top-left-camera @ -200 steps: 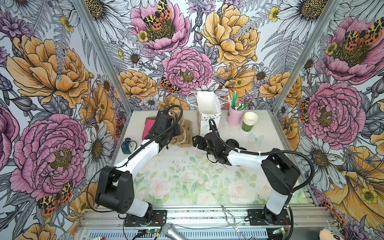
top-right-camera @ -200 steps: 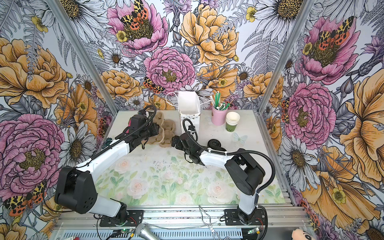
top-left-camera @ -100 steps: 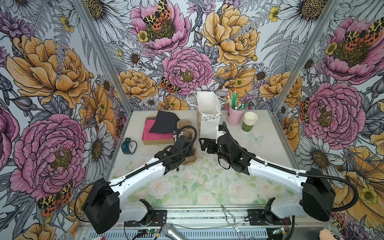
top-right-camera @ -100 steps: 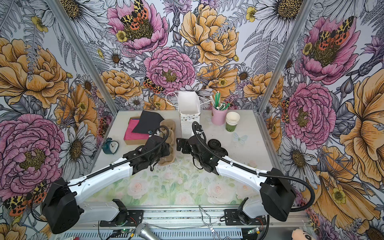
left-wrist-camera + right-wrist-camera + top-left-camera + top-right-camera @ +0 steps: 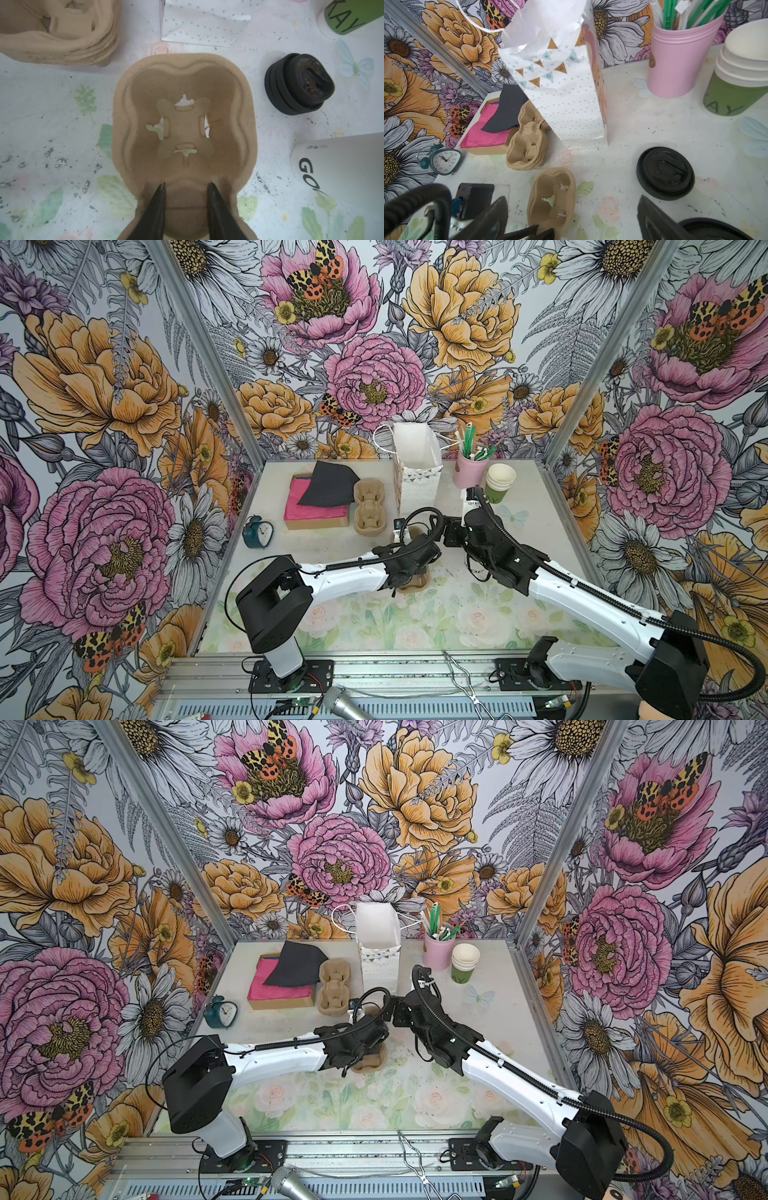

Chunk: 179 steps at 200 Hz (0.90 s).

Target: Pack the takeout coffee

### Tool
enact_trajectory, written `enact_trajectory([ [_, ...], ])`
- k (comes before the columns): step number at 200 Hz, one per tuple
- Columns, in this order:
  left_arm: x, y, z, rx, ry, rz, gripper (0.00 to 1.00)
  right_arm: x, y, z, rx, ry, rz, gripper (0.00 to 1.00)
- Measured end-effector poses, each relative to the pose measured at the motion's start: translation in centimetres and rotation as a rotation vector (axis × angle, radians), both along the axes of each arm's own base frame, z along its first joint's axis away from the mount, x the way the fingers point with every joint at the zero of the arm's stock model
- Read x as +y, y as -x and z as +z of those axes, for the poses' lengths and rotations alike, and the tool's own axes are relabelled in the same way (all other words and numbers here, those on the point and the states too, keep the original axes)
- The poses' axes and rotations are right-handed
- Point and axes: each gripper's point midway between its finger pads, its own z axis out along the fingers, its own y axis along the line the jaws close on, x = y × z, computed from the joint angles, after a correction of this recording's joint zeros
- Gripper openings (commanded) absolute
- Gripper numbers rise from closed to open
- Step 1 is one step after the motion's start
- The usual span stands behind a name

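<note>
Takeout coffee (image 5: 349,176) sits beside the carrier (image 5: 185,83) — apart from left tool (image 5: 186,187).

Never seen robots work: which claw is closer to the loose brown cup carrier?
Left. The left gripper has its fingertips at the middle of the cup carrier; the right gripper stands open off to its side, by the black lids.

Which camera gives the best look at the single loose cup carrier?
Left wrist: the cup carrier fills the frame from straight above. Right wrist shows it slanted; both top views show only an edge.
</note>
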Motion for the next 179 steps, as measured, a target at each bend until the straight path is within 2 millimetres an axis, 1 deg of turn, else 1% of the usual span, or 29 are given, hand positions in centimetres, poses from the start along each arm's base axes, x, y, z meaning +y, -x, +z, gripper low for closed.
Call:
enact_trajectory([
  [13,-0.4,-0.3,0.3,-0.005,0.003,-0.004,0.52,-0.8,0.0,-0.2,0.011,0.008,-0.014,0.98],
  [20,-0.5,-0.3,0.4,-0.008,0.003,-0.009,0.55,-1.2,0.1,-0.4,0.016,0.010,-0.021,0.98],
  [48,-0.7,-0.4,0.6,-0.010,-0.003,-0.021,0.62,-2.8,0.3,-1.2,0.040,0.029,-0.047,0.98],
  [66,-0.6,-0.3,0.9,-0.014,-0.006,-0.027,0.68,-3.4,0.5,-1.3,0.051,0.040,-0.050,0.98],
  [80,-0.3,-0.3,2.1,-0.029,0.007,-0.032,0.74,-3.4,0.8,-1.6,0.066,0.049,-0.039,0.96],
  [93,0.3,-0.5,4.3,-0.067,0.035,-0.032,0.80,-3.1,1.1,-2.1,0.094,0.061,-0.015,0.95],
  [107,1.7,-1.1,7.1,-0.122,0.068,-0.015,0.82,-2.2,1.3,-2.9,0.129,0.078,0.015,0.93],
  [114,2.9,-1.7,8.6,-0.154,0.086,0.003,0.82,-1.5,1.4,-3.3,0.145,0.091,0.034,0.93],
  [127,5.1,-2.9,10.4,-0.199,0.105,0.041,0.82,0.0,1.7,-4.3,0.181,0.116,0.074,0.93],
  [134,6.4,-3.7,10.9,-0.219,0.114,0.061,0.83,0.9,1.9,-5.0,0.200,0.132,0.096,0.92],
  [144,7.9,-4.6,11.0,-0.237,0.117,0.079,0.84,2.1,2.3,-6.0,0.230,0.158,0.125,0.90],
  [156,9.7,-5.4,10.4,-0.250,0.114,0.095,0.87,3.4,2.5,-7.4,0.268,0.184,0.150,0.87],
  [169,10.9,-5.8,9.2,-0.250,0.111,0.088,0.93,4.6,2.7,-8.9,0.307,0.208,0.170,0.85],
  [179,11.4,-6.0,8.3,-0.246,0.119,0.082,0.95,5.3,2.9,-10.1,0.339,0.225,0.180,0.83],
])
